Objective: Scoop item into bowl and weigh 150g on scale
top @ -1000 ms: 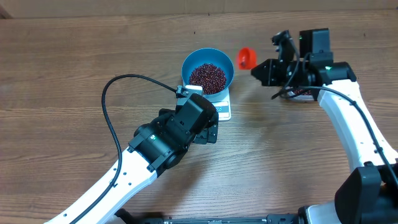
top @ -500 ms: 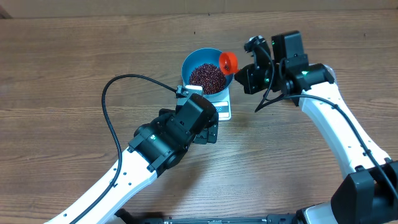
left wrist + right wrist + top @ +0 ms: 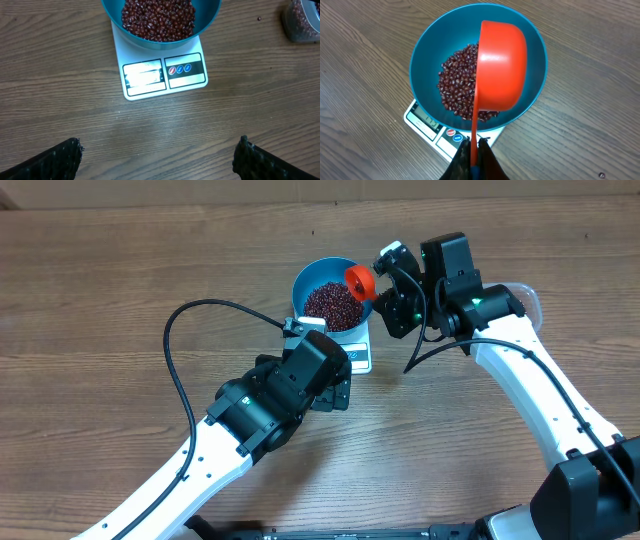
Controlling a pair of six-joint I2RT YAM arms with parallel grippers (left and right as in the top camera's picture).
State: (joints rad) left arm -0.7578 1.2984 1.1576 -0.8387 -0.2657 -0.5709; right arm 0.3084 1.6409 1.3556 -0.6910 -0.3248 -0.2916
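red scoop (image 3: 359, 281) moved further over bowl (image 3: 299, 280), right claw (image 3: 472, 151) clamped

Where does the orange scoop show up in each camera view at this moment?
Overhead: scoop upper middle, over the right rim of the blue bowl.
Left wrist: not in it.
Right wrist: scoop at centre, above the bowl.
Shared landmark: the blue bowl standing on the white scale, seen in all three views.
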